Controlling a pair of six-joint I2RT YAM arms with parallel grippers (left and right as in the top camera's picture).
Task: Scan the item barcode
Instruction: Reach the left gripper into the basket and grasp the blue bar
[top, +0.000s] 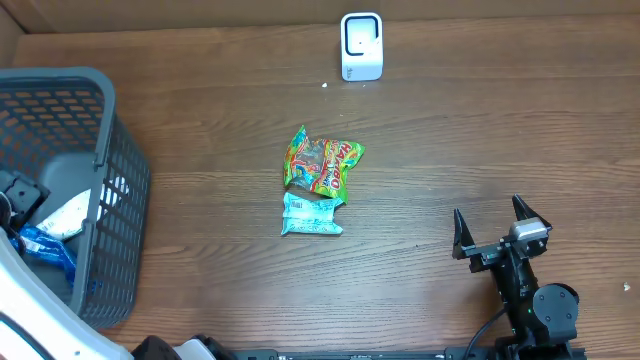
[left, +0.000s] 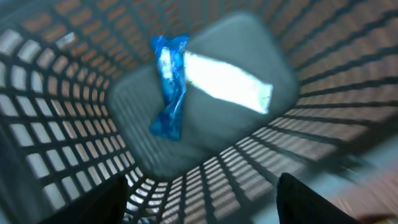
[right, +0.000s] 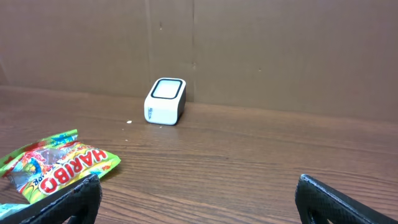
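Haribo bag (top: 325, 162) lies flat and crumpled near the middle of the table (top: 480, 130), its long axis running slantwise from the near left to the far right, with the lettering running along its right side. A teal packet (top: 312, 215) touches its near edge and lies crosswise, long axis left to right. The white scanner (top: 361, 45) stands well apart at the far edge, against the brown wall, with bare wood between it and the bag. More bare wood stretches from the bag to the right gripper (top: 488, 212), which stands near the front edge with its fingers spread wide and nothing between them. At the left edge sits the grey mesh basket (top: 120, 200). The left gripper (left: 199, 199) hangs over it, fingers apart and holding nothing, above a blue wrapper (left: 169, 87) and a white packet (left: 230, 81) on the basket floor; that view is blurred.
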